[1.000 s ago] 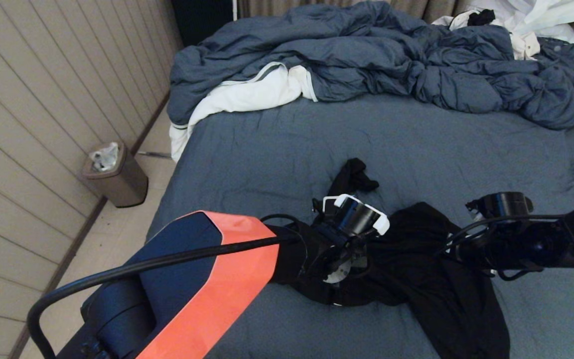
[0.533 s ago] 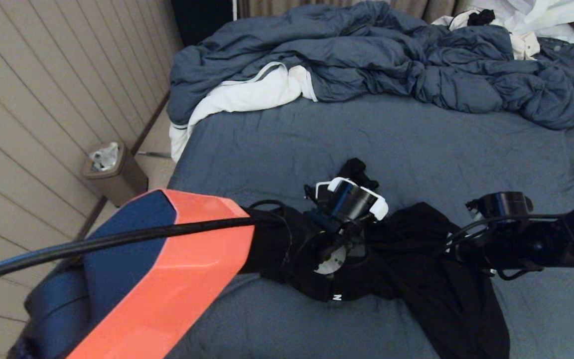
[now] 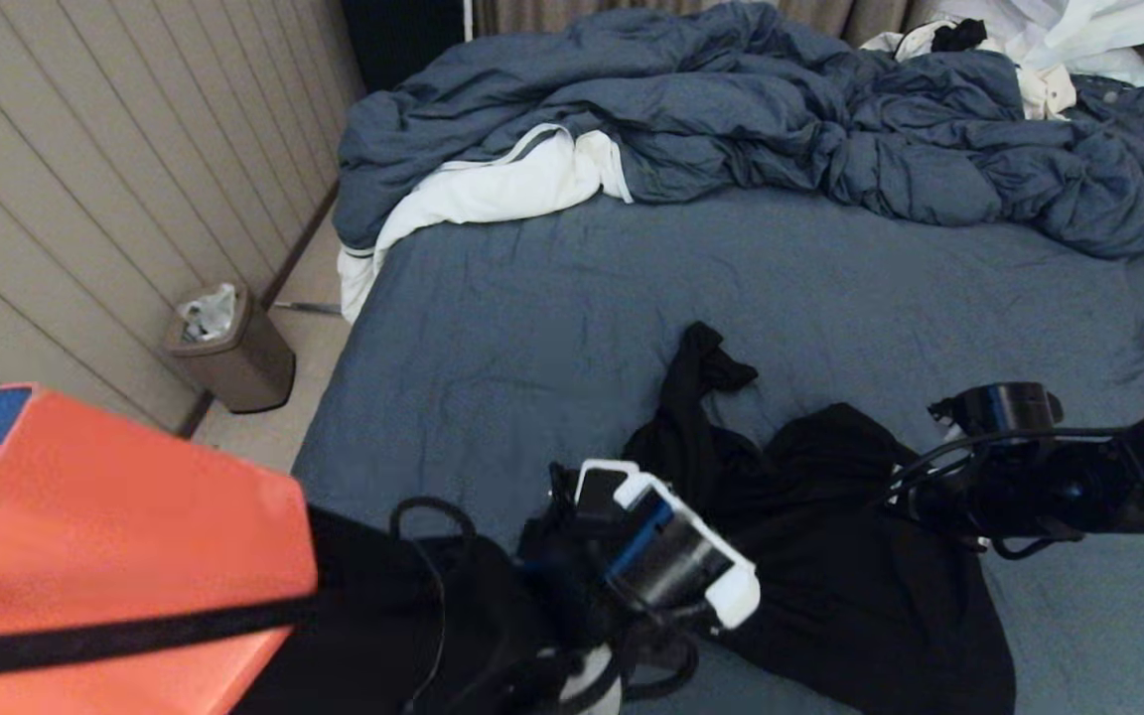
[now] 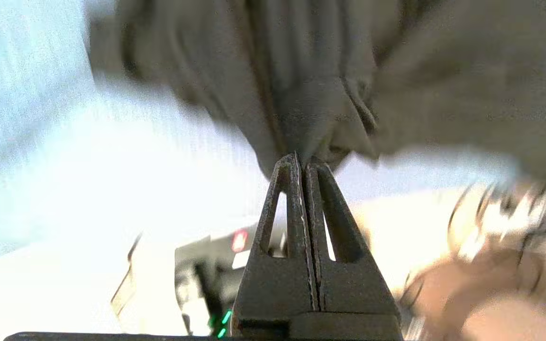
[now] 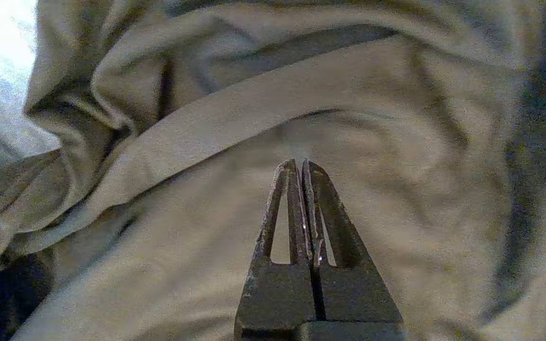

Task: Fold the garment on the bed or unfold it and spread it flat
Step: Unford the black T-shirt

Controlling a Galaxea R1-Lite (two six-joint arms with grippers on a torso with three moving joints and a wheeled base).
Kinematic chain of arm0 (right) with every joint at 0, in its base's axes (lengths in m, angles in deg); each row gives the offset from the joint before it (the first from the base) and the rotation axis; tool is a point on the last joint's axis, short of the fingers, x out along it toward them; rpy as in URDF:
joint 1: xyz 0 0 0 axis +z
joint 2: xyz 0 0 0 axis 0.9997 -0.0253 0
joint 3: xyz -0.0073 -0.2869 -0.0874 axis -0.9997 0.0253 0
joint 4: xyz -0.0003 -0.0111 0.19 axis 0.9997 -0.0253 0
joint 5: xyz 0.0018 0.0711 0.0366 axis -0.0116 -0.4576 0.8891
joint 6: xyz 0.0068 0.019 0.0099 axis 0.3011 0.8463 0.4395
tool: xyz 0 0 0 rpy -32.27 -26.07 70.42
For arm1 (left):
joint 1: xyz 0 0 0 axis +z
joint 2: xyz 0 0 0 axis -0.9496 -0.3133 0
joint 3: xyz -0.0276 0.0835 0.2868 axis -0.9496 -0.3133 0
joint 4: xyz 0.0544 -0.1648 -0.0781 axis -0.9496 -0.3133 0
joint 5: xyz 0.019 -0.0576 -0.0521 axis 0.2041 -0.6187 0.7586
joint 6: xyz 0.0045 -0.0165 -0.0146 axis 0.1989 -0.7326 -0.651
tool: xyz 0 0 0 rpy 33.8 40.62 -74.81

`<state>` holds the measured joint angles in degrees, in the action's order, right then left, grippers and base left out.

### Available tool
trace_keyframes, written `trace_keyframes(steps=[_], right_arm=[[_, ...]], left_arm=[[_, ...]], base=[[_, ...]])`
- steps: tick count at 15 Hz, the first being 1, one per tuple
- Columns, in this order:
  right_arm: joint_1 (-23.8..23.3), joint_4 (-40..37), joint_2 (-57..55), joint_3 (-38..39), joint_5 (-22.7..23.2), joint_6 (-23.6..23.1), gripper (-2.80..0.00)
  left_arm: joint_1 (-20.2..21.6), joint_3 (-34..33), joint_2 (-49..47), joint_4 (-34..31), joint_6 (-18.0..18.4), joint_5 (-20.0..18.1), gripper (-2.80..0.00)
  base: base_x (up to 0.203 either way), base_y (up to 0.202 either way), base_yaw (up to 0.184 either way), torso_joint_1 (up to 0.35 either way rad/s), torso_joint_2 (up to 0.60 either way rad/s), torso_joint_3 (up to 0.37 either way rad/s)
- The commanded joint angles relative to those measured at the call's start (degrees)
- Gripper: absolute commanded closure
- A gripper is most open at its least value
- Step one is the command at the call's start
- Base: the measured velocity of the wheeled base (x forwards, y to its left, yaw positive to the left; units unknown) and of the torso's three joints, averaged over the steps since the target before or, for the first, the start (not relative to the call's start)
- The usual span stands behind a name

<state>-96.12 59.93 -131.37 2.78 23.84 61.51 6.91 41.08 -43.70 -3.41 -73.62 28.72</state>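
Observation:
The black garment (image 3: 830, 556) lies crumpled on the near middle of the bed (image 3: 552, 318), with one narrow part (image 3: 701, 357) stretched away from me. In the left wrist view my left gripper (image 4: 301, 160) is shut on a gathered fold of the garment (image 4: 311, 85), lifted off the sheet. In the head view only its wrist (image 3: 666, 556) shows, at the garment's near left side. My right gripper (image 5: 300, 163) is shut, its tips against the garment (image 5: 206, 118), and I see no cloth between them. The right arm (image 3: 1029, 477) reaches in from the right over the garment.
A rumpled blue-grey duvet (image 3: 731, 109) fills the far side of the bed, with a white cloth (image 3: 493, 194) at its left end. White clothing (image 3: 1078, 40) lies at the far right. A bin (image 3: 229, 348) stands on the floor by the left wall.
My left arm has pulled back toward me and upward with its fold of the garment, uncovering the narrow stretched part. The right arm has stayed still.

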Motion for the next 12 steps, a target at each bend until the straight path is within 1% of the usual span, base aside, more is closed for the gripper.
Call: trace_keyframes(steps=[1, 2, 4, 7, 9, 12], right_arm=[[-0.16, 0.11, 0.16, -0.12, 0.04, 0.13, 0.00], [-0.16, 0.11, 0.08, -0.12, 0.04, 0.04, 0.00], [-0.16, 0.11, -0.28, -0.30, 0.04, 0.04, 0.00], [-0.09, 0.41, -0.45, -0.41, 0.04, 0.04, 0.00], [-0.08, 1.08, -0.54, -0.21, 0.04, 0.03, 0.00], [-0.08, 1.26, -0.63, -0.04, 0.04, -1.01, 0.00]], left_arm=[[-5.53, -10.82, 2.73, 4.39, -1.04, 0.35, 0.00], [-7.78, -13.58, 1.74, 7.42, -1.39, 0.47, 0.00], [-8.97, -15.44, -0.87, 12.26, -1.70, 0.57, 0.00], [-10.52, -17.07, -3.55, 13.41, -1.90, 0.24, 0.00], [-10.75, -17.37, -5.71, 16.12, -1.88, 0.48, 0.00], [-10.90, -18.41, -5.72, 16.77, -2.46, 0.85, 0.00]], base=[[0.000, 0.000, 0.000, 0.000, 0.00, 0.000], [0.000, 0.000, 0.000, 0.000, 0.00, 0.000], [0.000, 0.000, 0.000, 0.000, 0.00, 0.000], [0.000, 0.000, 0.000, 0.000, 0.00, 0.000], [0.000, 0.000, 0.000, 0.000, 0.00, 0.000], [0.000, 0.000, 0.000, 0.000, 0.00, 0.000]])
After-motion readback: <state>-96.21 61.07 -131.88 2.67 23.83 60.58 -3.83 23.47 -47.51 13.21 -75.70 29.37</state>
